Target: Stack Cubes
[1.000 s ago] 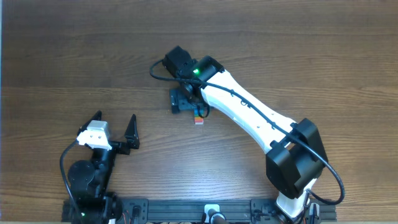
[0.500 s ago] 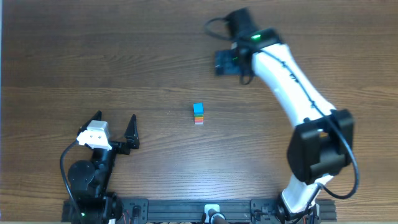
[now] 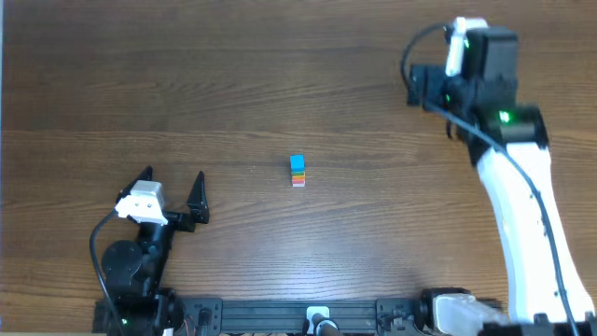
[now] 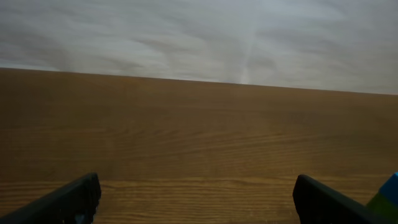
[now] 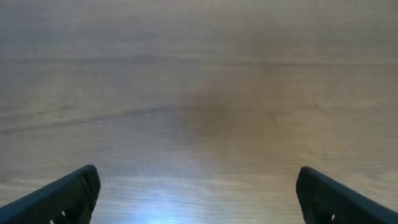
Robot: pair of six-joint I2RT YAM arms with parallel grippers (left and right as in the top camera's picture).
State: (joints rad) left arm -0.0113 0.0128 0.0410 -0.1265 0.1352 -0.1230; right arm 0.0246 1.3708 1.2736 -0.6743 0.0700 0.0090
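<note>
Right gripper (image 5: 198, 182), spread wide and empty, hung well apart from the cube stack (image 3: 298, 172), which stood upright, blue cube (image 3: 297, 162) topmost.

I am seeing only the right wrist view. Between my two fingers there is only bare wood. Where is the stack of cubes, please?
Observer: The stack stands at the middle of the table, well away from the right gripper, toward the left arm's side.
Operator: Which cube is on the top?
Observer: A blue cube is on top.
Operator: And the left gripper, where is it?
Observer: The left gripper is open at the table's near left, apart from the stack.
</note>
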